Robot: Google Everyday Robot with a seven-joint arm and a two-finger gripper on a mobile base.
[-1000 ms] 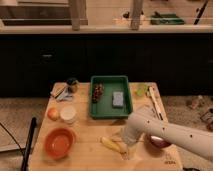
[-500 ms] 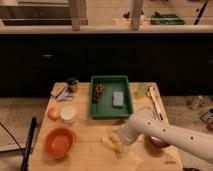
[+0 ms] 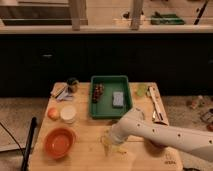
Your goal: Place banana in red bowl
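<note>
Bowl (image 3: pixel 60 143), red, front-left on the wooden table (image 3: pixel 85 160), mouth up, nothing in it, so the target is free and open to an approach from the right. Behind it are a round orange fruit (image 3: pixel 52 113) and, just beside it, a small white cup (image 3: pixel 68 113). Both are well apart from the work zone and are not task items. Further back is a dark can (image 3: pixel 72 84). Centre-back: green tray (image 3: pixel 107 107) w/ a dark cluster (image 3: pixel 97 92) and a grey-blue sponge (image 3: pixel 118 98), out of the arm's path.

Banana (image 3: pixel 107 145): pale yellow, flat on the table just in front of the tray, between bowl and arm. It is near the bowl but not touching, and not in it yet. Gripper (image 3: pixel 115 142) is down at table level on the banana, partly covering it. Apart, together or clamped: cannot tell. Judgement: pick step, early in the task; the low pose fits a top-down grasp on a slim, flat-lying fruit.

White arm (image 3: pixel 165 137) comes in from the right edge, low over the table, above a dark reddish obj (image 3: pixel 151 146), ID unclear. Back-right: pale long item (image 3: pixel 156 105).

Risk (guess): banana may roll or slip. The carry leftward looks short, but it must clear the bowl's rim.
</note>
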